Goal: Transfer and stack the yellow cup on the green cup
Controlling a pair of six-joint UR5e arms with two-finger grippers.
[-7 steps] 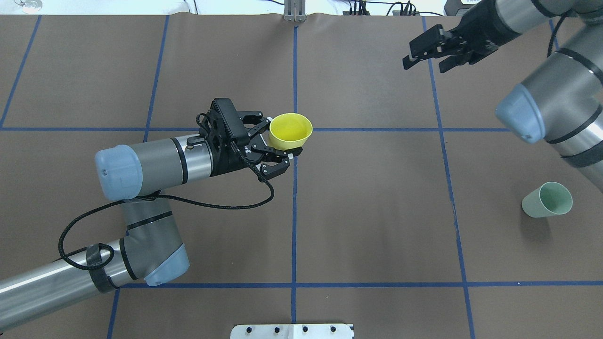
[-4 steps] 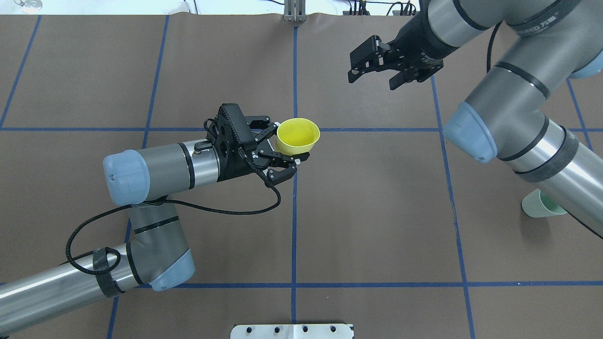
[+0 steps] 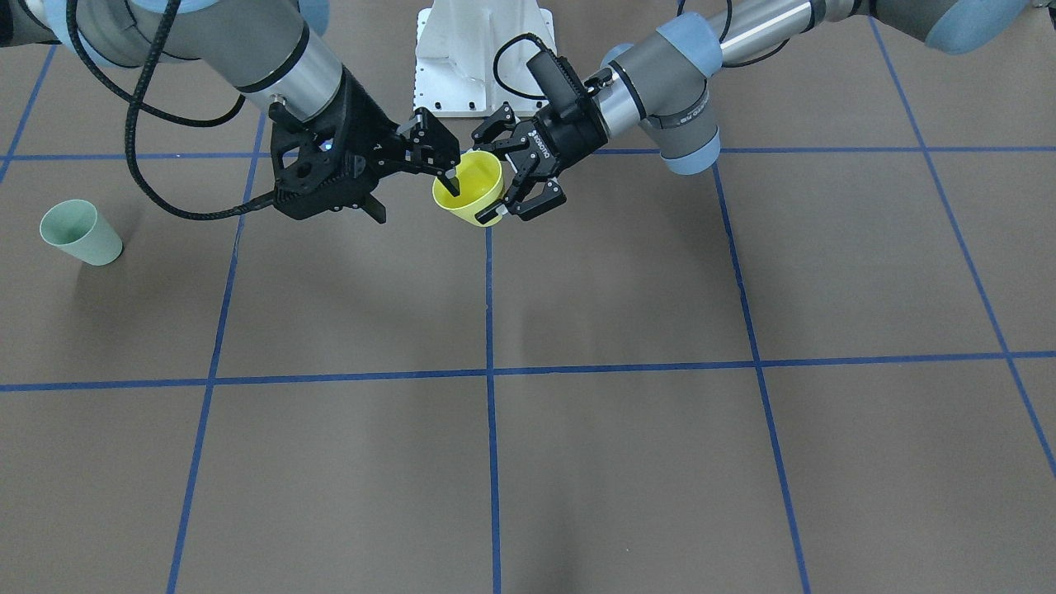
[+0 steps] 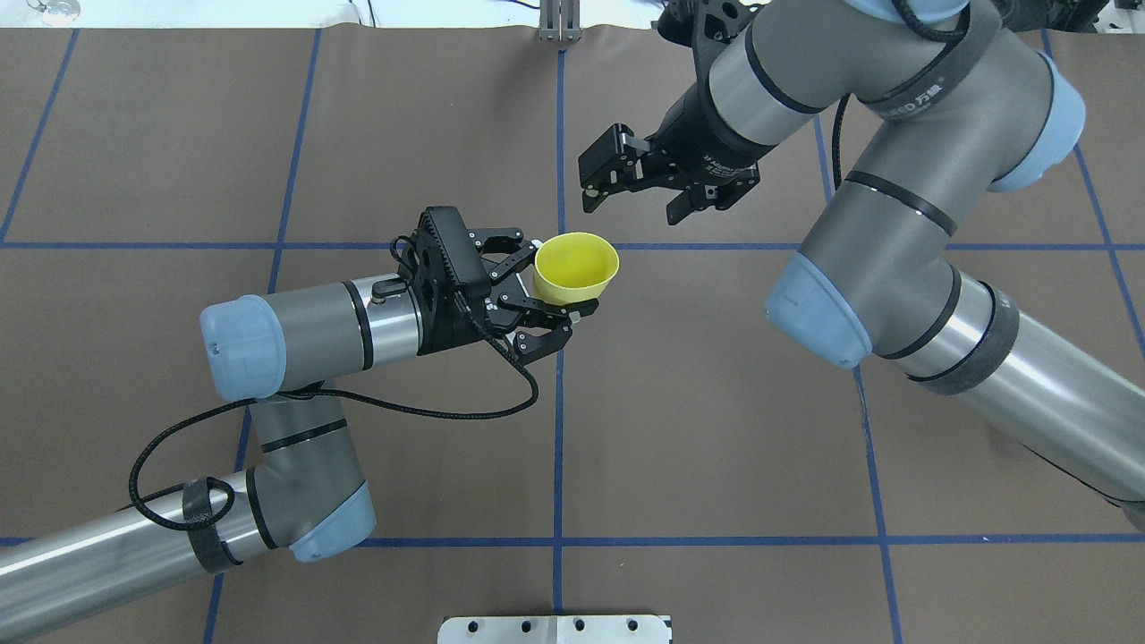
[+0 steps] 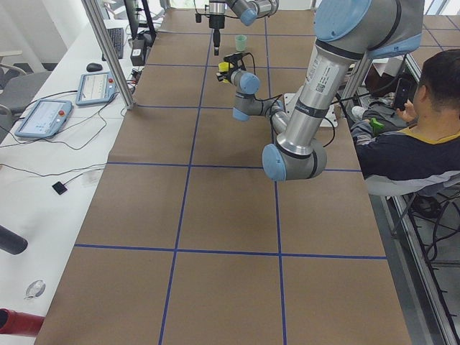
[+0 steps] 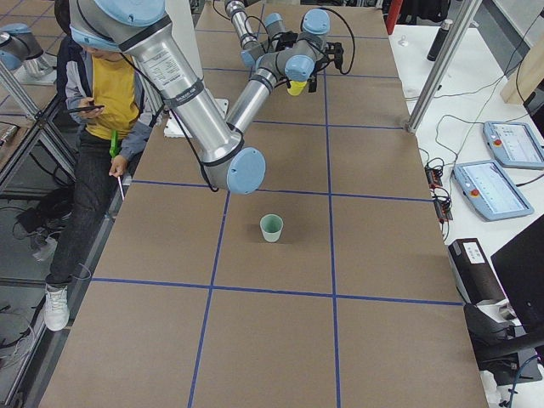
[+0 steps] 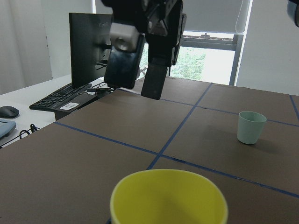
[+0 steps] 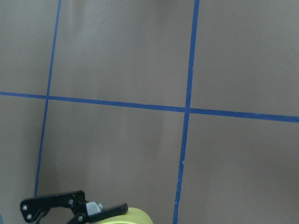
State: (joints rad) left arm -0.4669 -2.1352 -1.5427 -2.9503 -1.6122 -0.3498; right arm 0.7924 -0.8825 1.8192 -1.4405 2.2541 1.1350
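Closing in with jaws wide and empty, the right gripper [image 4: 631, 204] now nears the yellow cup [image 4: 577, 266], clamped aloft in the left gripper's [image 4: 555, 277] jaws, readying a handover toward the distant green cup [image 3: 81, 233].

Beneath the jaws of the left gripper [image 4: 564, 275] spreads a table [image 4: 716, 402] under a matt brown cover, cut into large squares by blue tape lines [image 4: 559, 447]; two lines cross nearly below those jaws. Ahead of them, past the table's far end, a broad window [image 7: 205, 60] lets in daylight between pale walls [image 7: 23, 42]. Ahead and off to one side, a white desk [image 7: 23, 98] carries a dark monitor [image 7: 88, 46], a keyboard [image 7: 58, 95] and a mouse [image 7: 8, 111].
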